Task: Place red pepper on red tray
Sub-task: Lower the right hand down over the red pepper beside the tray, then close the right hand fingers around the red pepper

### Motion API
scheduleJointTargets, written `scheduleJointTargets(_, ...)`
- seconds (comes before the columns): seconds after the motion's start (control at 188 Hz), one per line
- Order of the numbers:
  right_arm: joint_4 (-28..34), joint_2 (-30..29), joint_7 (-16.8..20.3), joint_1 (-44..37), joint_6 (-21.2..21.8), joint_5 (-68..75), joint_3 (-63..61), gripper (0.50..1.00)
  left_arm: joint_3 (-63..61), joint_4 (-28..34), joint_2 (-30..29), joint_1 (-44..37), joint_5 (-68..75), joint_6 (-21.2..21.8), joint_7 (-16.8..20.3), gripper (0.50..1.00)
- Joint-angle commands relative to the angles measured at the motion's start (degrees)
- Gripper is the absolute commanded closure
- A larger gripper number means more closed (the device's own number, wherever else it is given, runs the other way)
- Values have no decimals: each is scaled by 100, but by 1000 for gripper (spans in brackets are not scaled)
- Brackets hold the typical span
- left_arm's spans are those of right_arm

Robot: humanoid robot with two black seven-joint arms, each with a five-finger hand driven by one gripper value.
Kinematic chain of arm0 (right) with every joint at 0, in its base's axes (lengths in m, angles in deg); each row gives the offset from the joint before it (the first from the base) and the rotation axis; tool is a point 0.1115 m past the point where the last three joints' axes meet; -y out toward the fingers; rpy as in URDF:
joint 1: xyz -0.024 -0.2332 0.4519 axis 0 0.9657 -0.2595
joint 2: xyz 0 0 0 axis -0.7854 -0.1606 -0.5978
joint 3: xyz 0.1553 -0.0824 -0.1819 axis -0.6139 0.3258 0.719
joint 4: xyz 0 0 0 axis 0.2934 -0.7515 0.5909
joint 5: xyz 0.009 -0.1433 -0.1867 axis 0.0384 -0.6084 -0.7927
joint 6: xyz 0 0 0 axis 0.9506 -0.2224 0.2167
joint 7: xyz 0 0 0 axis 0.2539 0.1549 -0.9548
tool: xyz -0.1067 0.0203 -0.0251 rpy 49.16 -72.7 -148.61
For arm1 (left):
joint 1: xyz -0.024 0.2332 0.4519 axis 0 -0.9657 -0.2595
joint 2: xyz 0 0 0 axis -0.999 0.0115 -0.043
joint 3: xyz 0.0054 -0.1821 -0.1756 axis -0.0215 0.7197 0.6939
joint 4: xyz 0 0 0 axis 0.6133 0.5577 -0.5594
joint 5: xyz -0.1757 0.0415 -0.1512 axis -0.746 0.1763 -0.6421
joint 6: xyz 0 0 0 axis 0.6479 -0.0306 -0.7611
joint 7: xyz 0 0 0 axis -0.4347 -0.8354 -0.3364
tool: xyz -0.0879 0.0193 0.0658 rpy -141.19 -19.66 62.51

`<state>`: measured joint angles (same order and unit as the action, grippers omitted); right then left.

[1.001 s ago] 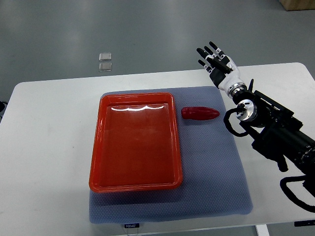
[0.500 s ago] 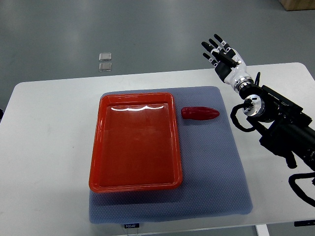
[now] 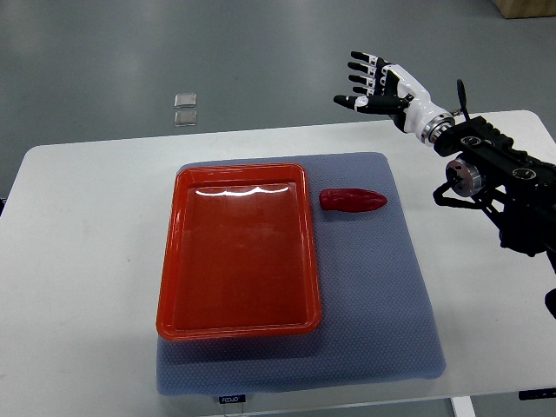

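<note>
Here the smooth, tapered red pepper [image 3: 352,200] lies on the blue-grey textured mat [image 3: 382,295], just beside the shallow red plastic tray [image 3: 239,327]. The right hand [image 3: 382,84], fingers spread and empty, hovers well apart; a shallow grasp could roll the pepper away.

The red pepper [image 3: 352,200] lay on the blue mat [image 3: 382,295], just beside the right edge of the red tray [image 3: 239,252]. The right hand [image 3: 382,82] hovered beyond the far edge of the desk [image 3: 78,261], fingers spread and holding nothing
</note>
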<state>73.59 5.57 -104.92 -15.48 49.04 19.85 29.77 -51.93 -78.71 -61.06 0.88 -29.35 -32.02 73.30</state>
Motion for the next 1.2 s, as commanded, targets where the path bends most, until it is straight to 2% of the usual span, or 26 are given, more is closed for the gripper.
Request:
scheduleJointTargets(0.0,54,193,-9,-139,6,-971,408,587,0,0,0,0,0,0,0,500)
scheduleJointTargets(0.09,63,369,-9,-306,59,-1551,698,587,0,0,0,0,0,0,0,500)
scheduleJointTargets(0.293,300,800,-18,-833,516,-2412,1524,587,0,0,0,0,0,0,0,500)
scheduleJointTargets(0.506,739,1046,-211,-1439,885,-3001,2728,587,0,0,0,0,0,8,0,500)
scheduleJointTargets(0.83,828,729,-158,-1615,841,-3845,3854,587,0,0,0,0,0,8,0,500)
scheduleJointTargets(1.192,757,510,325,-1492,727,-3889,4012,591,0,0,0,0,9,0,0,500)
